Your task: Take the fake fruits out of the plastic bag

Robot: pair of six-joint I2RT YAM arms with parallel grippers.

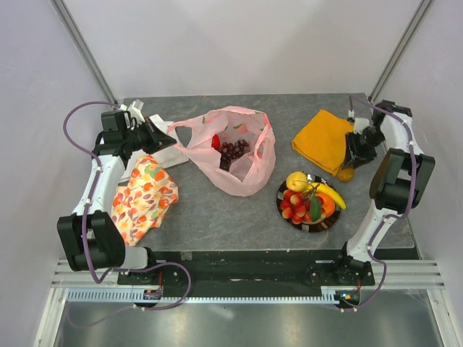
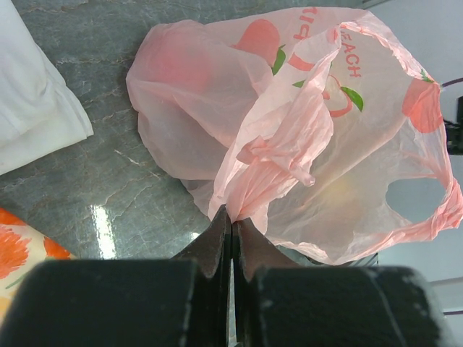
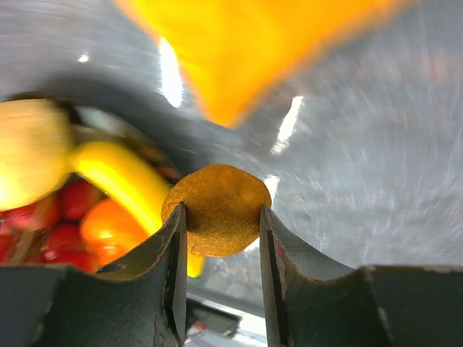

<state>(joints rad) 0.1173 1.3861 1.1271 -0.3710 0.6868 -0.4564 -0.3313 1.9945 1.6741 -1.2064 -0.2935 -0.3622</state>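
The pink plastic bag [image 1: 246,170] lies open at mid-table. A dark purple grape bunch [image 1: 233,150] and a red fruit [image 1: 215,141] show inside it. My left gripper [image 1: 168,137] is shut on a bunched handle of the bag [image 2: 289,130], pinched at the fingertips [image 2: 233,217]. My right gripper [image 1: 349,168] is shut on the brown oval fruit [image 3: 217,210], held above the table beside the plate. The plate [image 1: 316,228] holds a yellow apple [image 1: 296,181], a banana [image 1: 331,194], a red berry cluster [image 1: 295,204] and an orange [image 1: 325,207].
An orange cloth [image 1: 323,139] lies at the back right, just behind my right gripper. A floral orange cloth [image 1: 143,196] and a white cloth [image 1: 155,153] lie at the left, under my left arm.
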